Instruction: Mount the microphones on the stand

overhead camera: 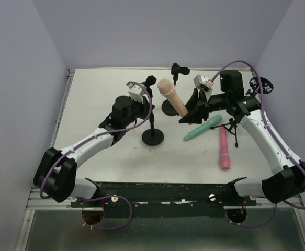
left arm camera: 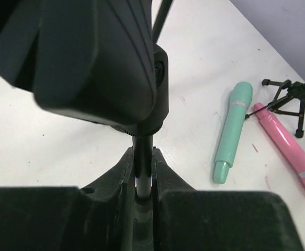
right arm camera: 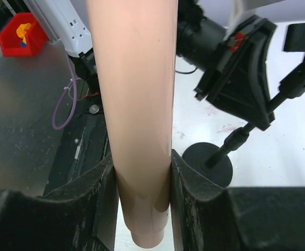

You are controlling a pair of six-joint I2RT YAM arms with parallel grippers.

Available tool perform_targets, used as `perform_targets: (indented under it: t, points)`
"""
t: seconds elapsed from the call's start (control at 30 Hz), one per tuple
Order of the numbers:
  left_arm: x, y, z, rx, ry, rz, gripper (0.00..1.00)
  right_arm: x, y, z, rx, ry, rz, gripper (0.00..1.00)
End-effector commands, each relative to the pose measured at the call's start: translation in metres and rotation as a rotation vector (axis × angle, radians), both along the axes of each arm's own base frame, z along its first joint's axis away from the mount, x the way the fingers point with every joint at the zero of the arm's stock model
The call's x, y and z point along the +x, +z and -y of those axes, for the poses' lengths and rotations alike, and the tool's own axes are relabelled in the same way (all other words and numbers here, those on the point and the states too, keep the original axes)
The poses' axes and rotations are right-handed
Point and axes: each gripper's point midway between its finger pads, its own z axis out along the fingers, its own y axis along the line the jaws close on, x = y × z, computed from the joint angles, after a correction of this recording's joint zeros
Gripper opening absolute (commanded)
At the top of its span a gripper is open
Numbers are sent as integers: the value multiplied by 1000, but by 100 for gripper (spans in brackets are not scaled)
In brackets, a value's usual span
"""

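Right gripper (right arm camera: 142, 193): closed on the lower body of the peach-tan microphone (right arm camera: 134, 89), held in the air with the head up and leaning to the left; the body is smooth and tapered, so it may slide through the pads when it is pressed into a clip
Left gripper (left arm camera: 143, 180): shut tight on the thin pole (left arm camera: 143, 149) of the round-base stand, just under the clip; the pole is narrow and may turn between the fingers under a side push
Stand clip (left arm camera: 89, 57): black holder at the top of the pole; I cannot tell if its mouth faces the microphone, and a bad line-up would push the stand instead of seating the microphone
Round base (overhead camera: 153, 137): on the table; a hard push high up could tip or drag it
Mint-teal microphone (overhead camera: 202, 128): lies on the table close under the right gripper; a low move of this arm could roll it away
Pink microphone (overhead camera: 224, 148): lies beside the right forearm, same danger
Tripod stand (overhead camera: 235, 128): stands just beyond the pink microphone, near the right arm; its light legs could be knocked over
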Motion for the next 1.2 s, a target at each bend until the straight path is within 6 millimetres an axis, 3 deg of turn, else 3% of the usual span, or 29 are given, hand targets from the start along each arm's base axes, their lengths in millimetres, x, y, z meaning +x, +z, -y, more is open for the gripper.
perform_targets:
  t: [0.0,0.2,0.53,0.73,1.03,1.17]
  points:
    - [-8,39,-1,52,104,303,0,3,-4,-1,14,17,-13,18]
    - [-26,43,-15,61,196,413,0,5,-6,-1,11,16,-17,18]
    - [-47,20,8,119,-4,454,0,6,-10,-1,9,14,-18,18]
    - [-47,16,2,79,22,401,31,6,-10,-1,10,17,-20,18]
    - [-46,20,-7,5,0,324,42,5,-10,-1,11,20,-21,18]
    - [-50,22,-16,2,17,311,53,5,-10,-1,13,20,-17,18]
